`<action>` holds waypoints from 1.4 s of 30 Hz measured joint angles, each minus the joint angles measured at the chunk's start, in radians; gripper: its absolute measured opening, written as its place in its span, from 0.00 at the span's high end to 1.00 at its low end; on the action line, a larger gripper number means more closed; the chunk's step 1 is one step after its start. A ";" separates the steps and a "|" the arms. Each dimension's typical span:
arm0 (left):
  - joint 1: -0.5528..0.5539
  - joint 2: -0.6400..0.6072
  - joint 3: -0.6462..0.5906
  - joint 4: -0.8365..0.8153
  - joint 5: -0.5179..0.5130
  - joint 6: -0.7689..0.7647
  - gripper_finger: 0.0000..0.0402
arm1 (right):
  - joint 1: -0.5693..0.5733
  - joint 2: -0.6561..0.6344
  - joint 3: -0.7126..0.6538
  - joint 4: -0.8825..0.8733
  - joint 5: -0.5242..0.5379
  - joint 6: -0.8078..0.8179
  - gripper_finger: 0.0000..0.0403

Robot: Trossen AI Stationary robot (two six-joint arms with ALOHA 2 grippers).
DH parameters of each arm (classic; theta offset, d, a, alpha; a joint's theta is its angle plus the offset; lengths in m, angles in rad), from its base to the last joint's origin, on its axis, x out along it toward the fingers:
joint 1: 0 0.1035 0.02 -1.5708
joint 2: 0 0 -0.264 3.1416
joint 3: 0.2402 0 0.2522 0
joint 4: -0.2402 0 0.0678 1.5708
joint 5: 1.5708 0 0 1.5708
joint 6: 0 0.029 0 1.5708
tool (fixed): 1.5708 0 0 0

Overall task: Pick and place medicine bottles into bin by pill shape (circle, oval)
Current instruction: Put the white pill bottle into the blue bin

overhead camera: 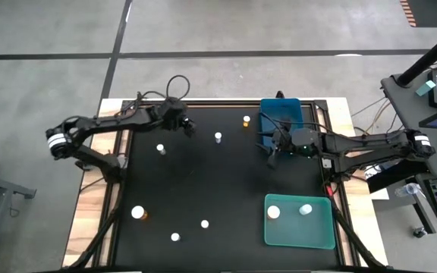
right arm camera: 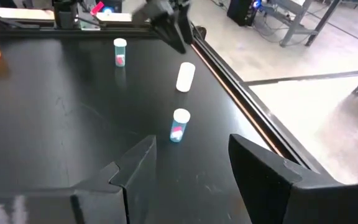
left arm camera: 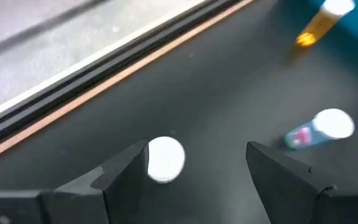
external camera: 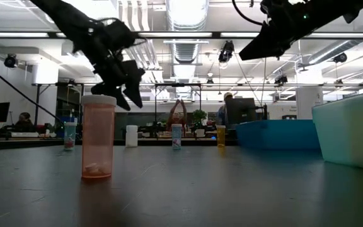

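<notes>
Black table (overhead camera: 203, 189) inspected first: carries two trays and scattered medicine bottles. Blue bin (overhead camera: 281, 114) sits just beside and partly beneath the right gripper (overhead camera: 273, 155); teal bin (overhead camera: 300, 221) lies well apart from both claws and already holds two white-capped bottles (overhead camera: 274, 213).

Left gripper (overhead camera: 190, 129) hovers above the table, fingers (left arm camera: 120, 171) apart and gripping nothing. White-capped bottle (left arm camera: 165, 159) stands below, tight against one finger instead of midway between the pair. Judged step: descent onto this bottle. Advised: shift sideways until the cap sits centred in the gap, drop straight down, close low on the body rather than on the cap, lift vertically.

Right gripper waits by the blue bin, fingers spread, empty.

Clear bottle (left arm camera: 319, 129) stands near the left claw, to one side; amber bottle (left arm camera: 321, 23) farther off beside the blue bin. Neither to be brushed on descent. Pill shape inside the target bottle cannot be told; bin choice remains unsettled. Further bottles (overhead camera: 138, 213) lie well apart.
</notes>
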State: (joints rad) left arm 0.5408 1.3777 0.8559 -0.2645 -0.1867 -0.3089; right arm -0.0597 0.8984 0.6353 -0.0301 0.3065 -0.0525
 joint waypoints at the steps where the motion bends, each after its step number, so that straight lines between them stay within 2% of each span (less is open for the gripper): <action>1: 0.006 0.021 0.020 -0.020 0.000 0.000 0.37 | 0.000 -0.001 0.000 -0.001 0.000 0.000 0.52; 7: 0.019 0.123 0.097 -0.085 -0.004 -0.004 0.37 | 0.000 -0.001 0.000 -0.011 0.000 0.000 0.52; 11: 0.021 0.169 0.107 -0.093 -0.029 -0.026 0.37 | 0.000 -0.001 -0.001 -0.019 0.000 0.007 0.52; 13: 0.021 0.183 0.103 -0.096 -0.058 -0.027 0.37 | 0.000 -0.001 -0.001 -0.019 0.000 0.007 0.52; 28: 0.021 0.220 0.099 -0.090 -0.080 -0.029 0.38 | 0.000 -0.001 -0.001 -0.018 0.000 0.000 0.52; 32: 0.021 0.220 0.096 -0.089 -0.080 -0.028 0.44 | 0.000 -0.001 -0.001 -0.018 0.000 -0.002 0.52; 42: 0.019 0.222 0.086 -0.086 -0.080 -0.029 0.68 | 0.000 -0.001 -0.001 -0.018 0.000 -0.002 0.52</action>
State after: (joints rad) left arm 0.5598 1.5993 0.9417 -0.3508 -0.2665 -0.3374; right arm -0.0597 0.8974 0.6342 -0.0483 0.3065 -0.0540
